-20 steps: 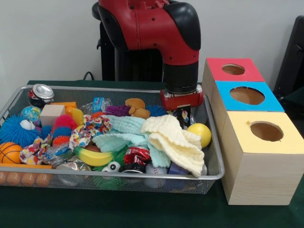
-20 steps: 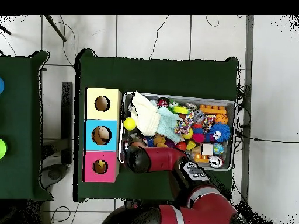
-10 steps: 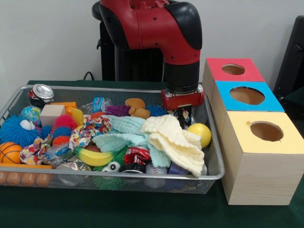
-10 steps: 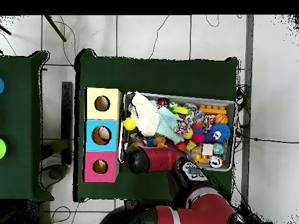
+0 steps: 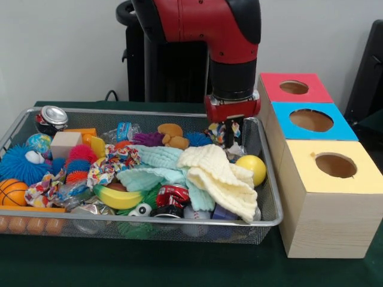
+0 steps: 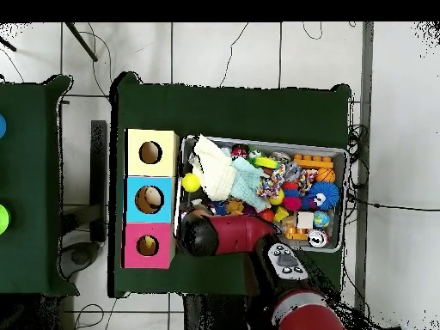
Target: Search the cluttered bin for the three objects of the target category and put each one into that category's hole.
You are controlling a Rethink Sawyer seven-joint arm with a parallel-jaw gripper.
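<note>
Green tabletop (image 5: 179,269), front view: wire bin (image 5: 272,209) of toys; tool (image 5: 226,133) clamped on a small multicoloured item (image 5: 218,134), raised at the bin's 1 o'clock corner beside the red box (image 5: 287,95). Overhead view: arm (image 6: 232,235) covers the tool; boxes at the bin's 9 o'clock.

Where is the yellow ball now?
In the front view the yellow ball lies at the bin's right end, beside the cream cloth, close to the yellow box.
</note>
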